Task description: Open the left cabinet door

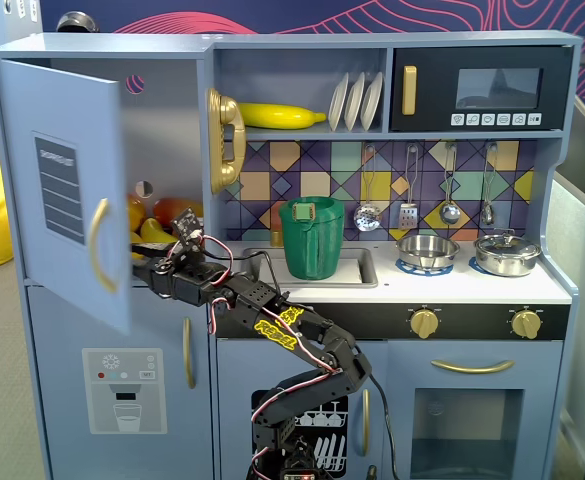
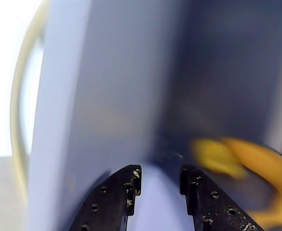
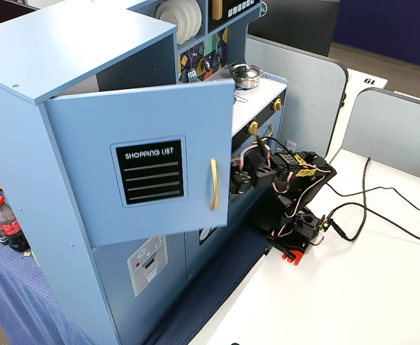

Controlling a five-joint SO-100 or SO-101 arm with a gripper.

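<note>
The black two-finger pincer [image 2: 158, 185] stands parted and empty at the free edge of the large blue-grey chalkboard door [image 1: 67, 190], which hangs swung open at the kitchen's upper left corner. The cabinet compartment [image 1: 167, 150] behind holds blurred yellow and orange toy food [image 2: 237, 156].

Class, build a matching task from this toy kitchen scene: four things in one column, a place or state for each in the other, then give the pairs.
1. chalkboard door
2. banana
3. green jug
4. claw

A. in the sink
B. on the upper shelf
C. swung partly open
D. fingers apart, behind the door's edge

Pairs: 1-C, 2-B, 3-A, 4-D
</note>
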